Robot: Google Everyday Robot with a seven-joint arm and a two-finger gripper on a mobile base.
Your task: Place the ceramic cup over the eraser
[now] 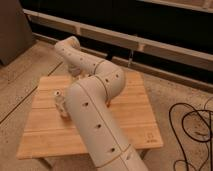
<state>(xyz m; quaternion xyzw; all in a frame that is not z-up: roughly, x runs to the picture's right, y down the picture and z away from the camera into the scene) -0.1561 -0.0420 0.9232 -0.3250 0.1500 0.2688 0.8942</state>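
Observation:
My pale arm (95, 125) rises from the bottom of the camera view, bends at the elbow (111, 82) and folds back over the wooden table (130, 120). The gripper (76, 73) hangs at the far end of the arm, low over the table's far left part, mostly hidden behind the forearm. The ceramic cup and the eraser are both hidden from view.
A small clear bottle (59, 101) stands on the table's left side, right beside the arm. Black cables (192, 125) lie on the floor to the right. A long low ledge (150, 47) runs behind the table.

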